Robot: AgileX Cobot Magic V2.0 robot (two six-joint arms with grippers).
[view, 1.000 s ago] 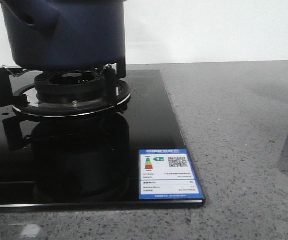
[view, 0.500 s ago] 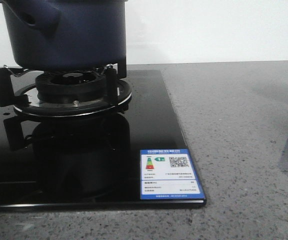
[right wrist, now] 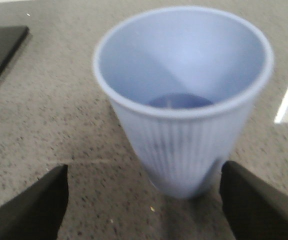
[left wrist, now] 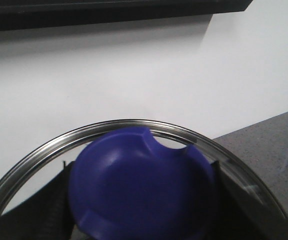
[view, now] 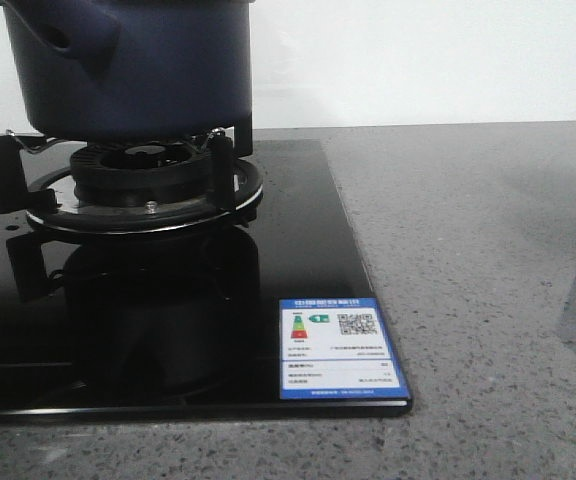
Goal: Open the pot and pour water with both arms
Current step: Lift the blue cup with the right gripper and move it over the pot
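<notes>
The dark navy pot [view: 138,70] stands on the gas burner [view: 143,185] at the far left of the front view, its stubby holed handle [view: 63,35] facing me; its top is cut off. Neither gripper shows there. In the left wrist view my left gripper [left wrist: 141,200] is shut on the blue knob [left wrist: 139,185] of a glass lid with a steel rim [left wrist: 44,150], held up against the white wall. In the right wrist view my right gripper [right wrist: 144,210] is open, and a light blue ribbed cup [right wrist: 184,150] stands on the counter just beyond its fingers [right wrist: 34,207].
The burner sits on a black glass stove top [view: 298,230] with a blue energy label [view: 340,348] at its front right corner. Grey speckled counter [view: 468,250] lies to the right. A white wall stands behind.
A thin blue strip at the far right edge of the front view has slipped out of frame. The pot and stove have not moved.
</notes>
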